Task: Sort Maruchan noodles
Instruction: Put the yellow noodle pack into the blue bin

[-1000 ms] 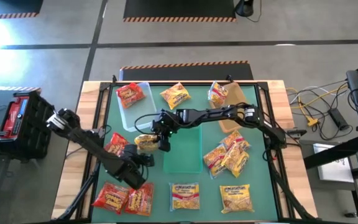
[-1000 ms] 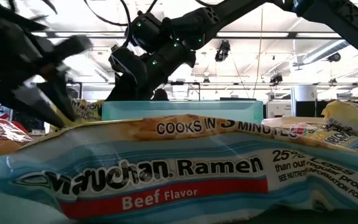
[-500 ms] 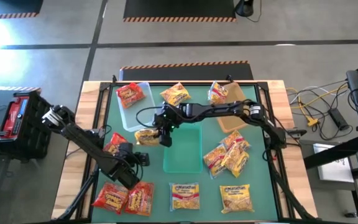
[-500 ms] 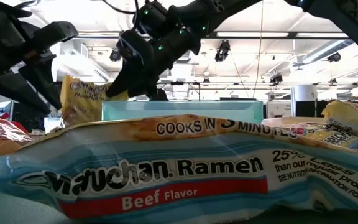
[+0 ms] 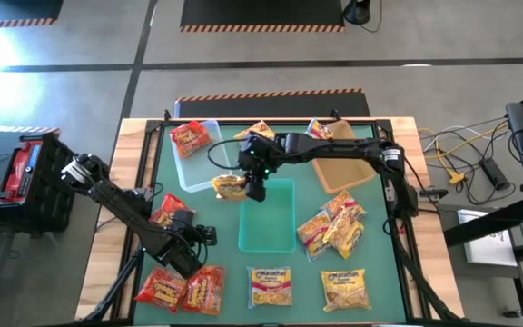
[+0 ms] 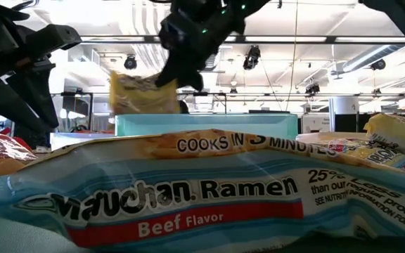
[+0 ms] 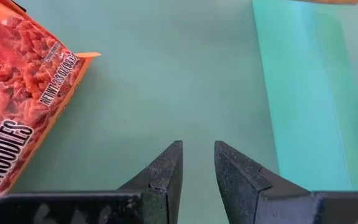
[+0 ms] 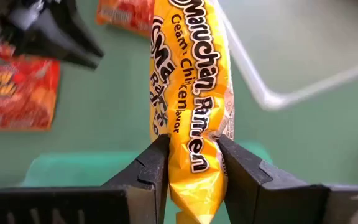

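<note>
My right gripper (image 5: 254, 188) reaches in from the table's right and is shut on a yellow Maruchan noodle packet (image 5: 230, 188), just off the left far corner of the teal bin (image 5: 268, 218). My left gripper (image 5: 206, 234) hangs over the green mat left of that bin. Its fingers stand slightly open (image 7: 197, 158) with nothing between them, and a red-orange packet (image 7: 17, 106) lies flat beside them. Other packets lie flat on the mat: red-orange ones (image 5: 182, 289) at the near left, yellow ones (image 5: 271, 286) at the near edge. My right gripper pinches the yellow packet between its two fingers (image 8: 157, 168), across its width near one end (image 8: 194, 171). The fingers slant down from the table's right. The packet is bowed between them, reaches away past the fingertips and hangs clear of the table (image 6: 143, 91).
A clear bin (image 5: 193, 150) holding a red-orange packet stands at the far left and a tan bin (image 5: 343, 165) at the far right. A heap of yellow packets (image 5: 332, 227) lies right of the teal bin. Two more packets (image 5: 320, 134) lie along the far edge.
My right gripper has lifted the yellow packet off the mat and carried it up, toward the far edge and a little to the right. The packet now hangs clear of the table. My left gripper has barely moved.
</note>
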